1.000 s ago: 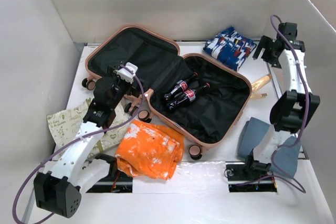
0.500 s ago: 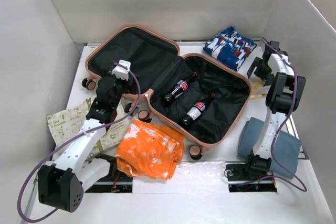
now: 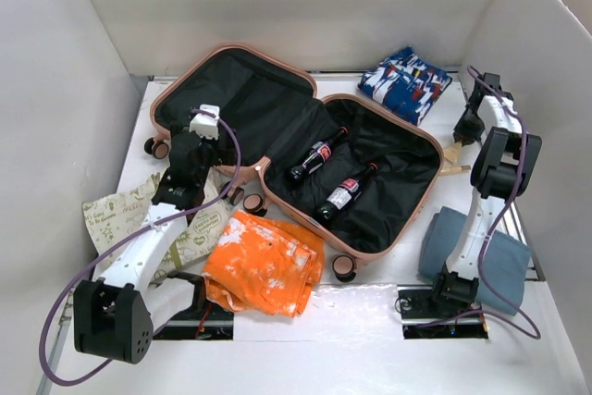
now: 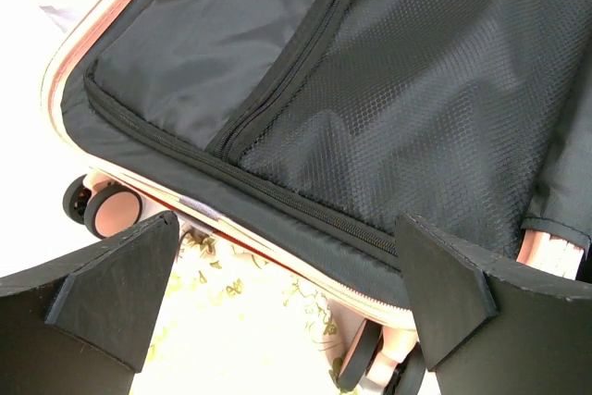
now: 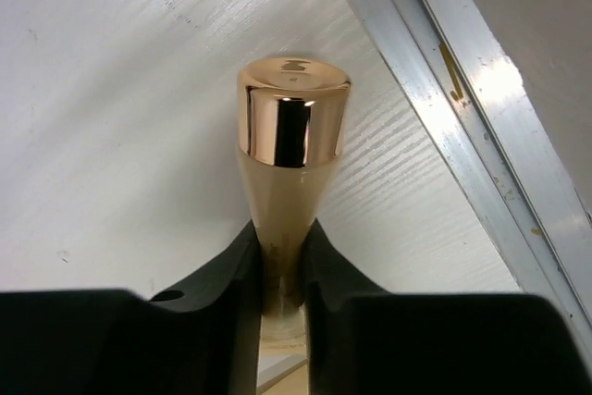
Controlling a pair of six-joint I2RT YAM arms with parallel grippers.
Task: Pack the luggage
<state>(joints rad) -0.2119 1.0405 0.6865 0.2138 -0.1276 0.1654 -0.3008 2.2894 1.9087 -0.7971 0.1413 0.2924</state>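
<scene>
Since the earliest frame, the right arm has folded down from its raised pose, and one cola bottle has slid away from the other inside the case.

1. Right gripper [image 5: 280,256]: both fingers [image 5: 217,270] are pressed against the narrow neck of a gold-capped bottle [image 5: 277,215], pinching it. The mirror-gold cap [image 5: 294,113] projects beyond the fingertips. Under the cap is the white table [image 5: 139,90]. A metal rail [image 5: 462,136] runs diagonally on the gripper's right.
2. In the top view, the right gripper [image 3: 469,125] stands over the same bottle [image 3: 455,150]. The luggage [image 3: 264,99] lies open just beside it, toward the left arm. A blue, white and red patterned cloth [image 3: 404,83] lies near the gripper, on the far side. A folded grey-blue cloth [image 3: 444,238] lies behind the gripper, by the arm's base.
3. Left gripper [image 4: 277,293]: the fingers [image 4: 111,284] are spread wide and hold nothing. Past the fingertips are the pink rim and zipped black mesh lining of the luggage [image 4: 416,71]. One wheel [image 4: 106,210] shows beyond the left fingertip. Printed cream paper [image 4: 250,312] lies directly below the gap.
4. Luggage contents: two cola bottles lie in the half farther from the left gripper, one [image 3: 314,159] near the hinge and one [image 3: 347,193] toward the near rim.
5. An orange garment [image 3: 264,265] lies on the table behind the left gripper, against the near rim of the case.
</scene>
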